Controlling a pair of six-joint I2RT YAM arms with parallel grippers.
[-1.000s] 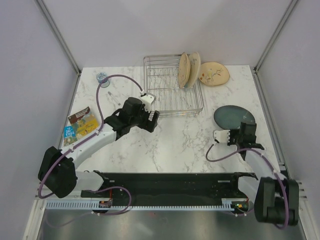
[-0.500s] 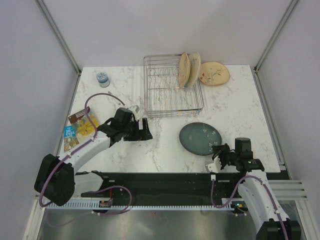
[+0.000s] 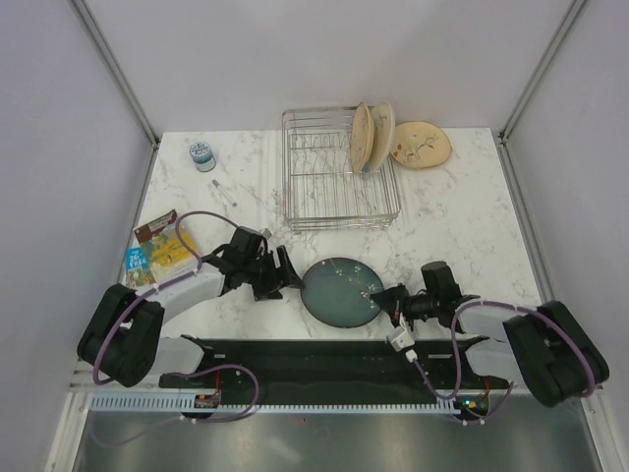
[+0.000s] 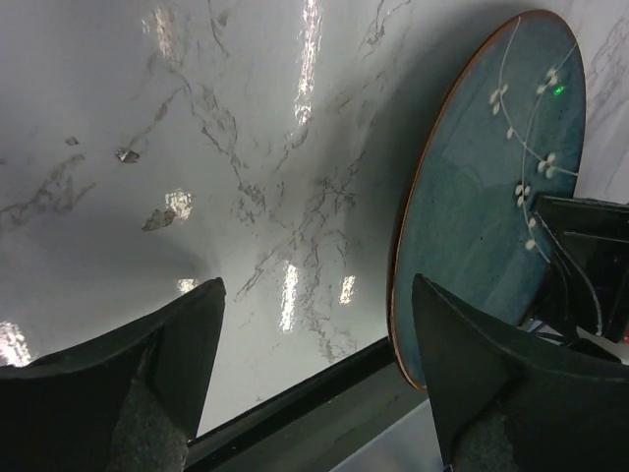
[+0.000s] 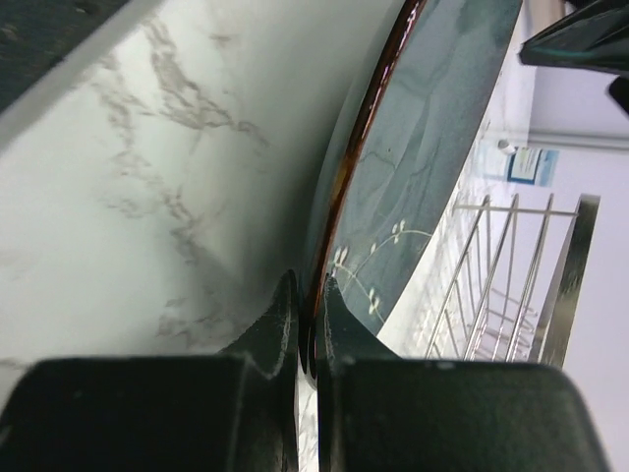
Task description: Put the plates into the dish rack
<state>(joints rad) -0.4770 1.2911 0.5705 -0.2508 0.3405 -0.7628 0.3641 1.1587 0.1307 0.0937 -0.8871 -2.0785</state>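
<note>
The dark teal-grey plate (image 3: 339, 292) sits low at the table's front centre, tilted. My right gripper (image 3: 386, 299) is shut on its right rim; the right wrist view shows both fingers pinching the brown-edged rim (image 5: 313, 320) of the plate (image 5: 432, 128). My left gripper (image 3: 286, 279) is open at the plate's left rim; in the left wrist view (image 4: 314, 393) one finger overlaps the plate (image 4: 482, 187). The silver wire dish rack (image 3: 324, 182) stands at the back with two cream plates (image 3: 371, 138) on edge at its right side. A cream sprig plate (image 3: 421, 145) lies flat to the right of the rack.
A small blue-lidded jar (image 3: 201, 154) stands at the back left. Snack packets (image 3: 160, 246) lie at the left edge. A thin stick (image 3: 224, 192) lies left of the rack. The black base rail (image 3: 324, 359) runs along the front edge.
My right gripper has brought the teal plate from the right side leftward to the front centre. My left arm has pulled back from the rack toward the front, ending at the plate's left rim.
</note>
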